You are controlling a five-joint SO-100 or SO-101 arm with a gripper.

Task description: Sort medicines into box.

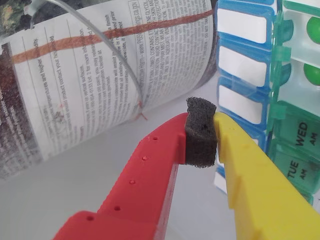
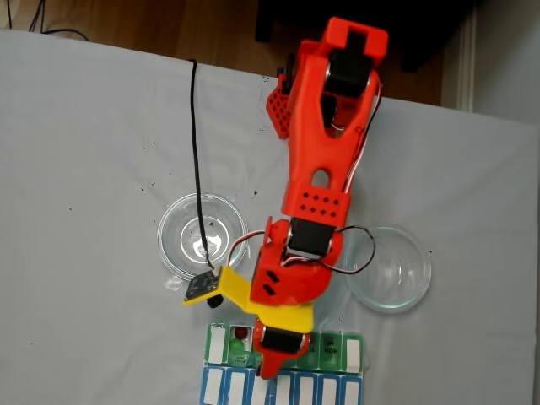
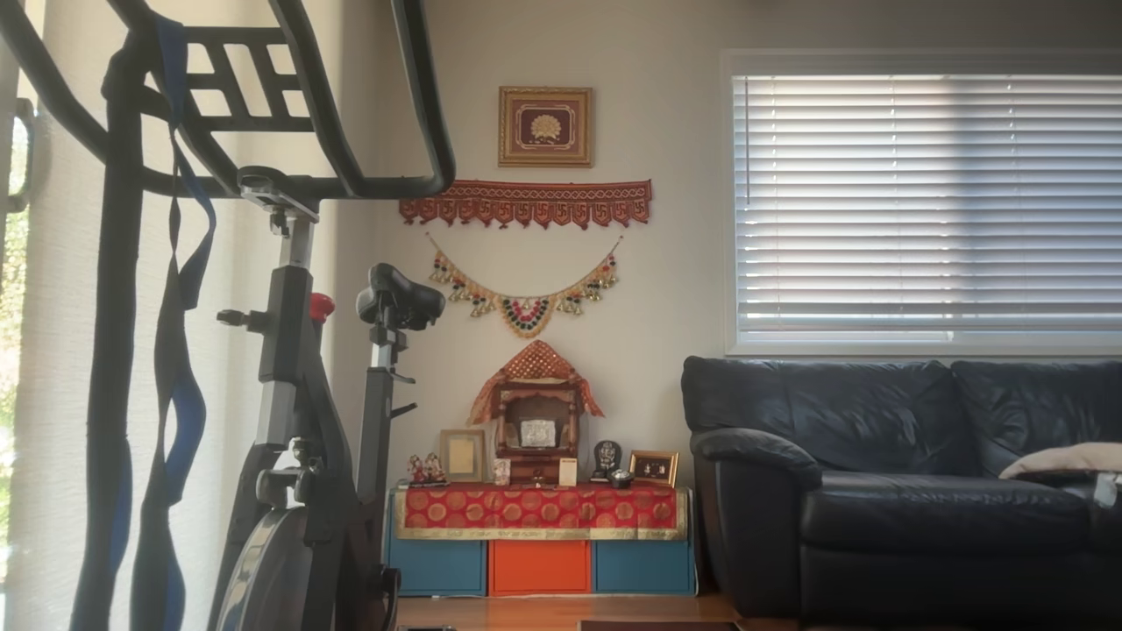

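In the wrist view my gripper [image 1: 207, 131] is shut, its yellow finger pressed against the black foam pad on the red finger, with no ball seen between them. It hangs beside the blue-lidded row [image 1: 242, 65]. Past that row lies the box [image 1: 300, 145], with green lids marked WED and TUE. Two green medicines [image 1: 314, 29] sit in its open white compartments. The fixed view shows the gripper [image 2: 270, 367] over the box [image 2: 331, 344] at the table's near edge. A dark red ball [image 2: 240, 332] lies in an open compartment to the gripper's right.
Two round glass dishes stand on the white cloth, one on the left [image 2: 202, 236] and one on the right [image 2: 390, 268]. The blue-lidded row [image 2: 283, 390] sits below the box. A can with a printed label [image 1: 100, 75] and a wire handle fills the wrist view's upper left.
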